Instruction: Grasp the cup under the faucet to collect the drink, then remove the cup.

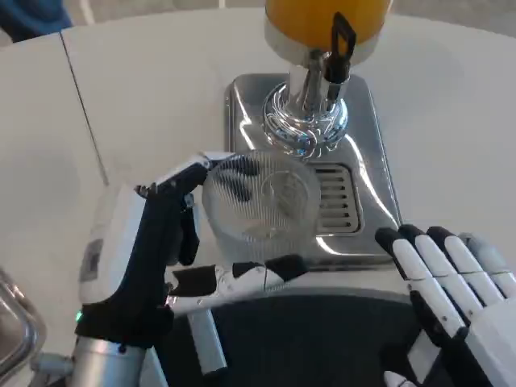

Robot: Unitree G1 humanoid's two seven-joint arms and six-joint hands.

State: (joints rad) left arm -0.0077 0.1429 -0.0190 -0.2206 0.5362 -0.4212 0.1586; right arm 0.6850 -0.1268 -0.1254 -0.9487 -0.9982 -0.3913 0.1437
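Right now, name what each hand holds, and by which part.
Left hand grips the ribbed glass cup around its side wall. Right hand holds nothing, fingers extended.

Looks like a demo or test setup, not a home kitchen. Plain white table (451, 121) with a seam line running across the left side, nothing domestic on it. Centre piece is a catering-style drink dispenser (322, 24): orange juice tank on top, chromed pedestal, black tap lever (340, 48), sitting on a polished steel base with a slotted drip grate (339, 197) (the buffet or cafeteria kind). Edge of a metal tray (12, 322) at bottom left. Someone in blue (32, 16) stands past the far edge of the table.
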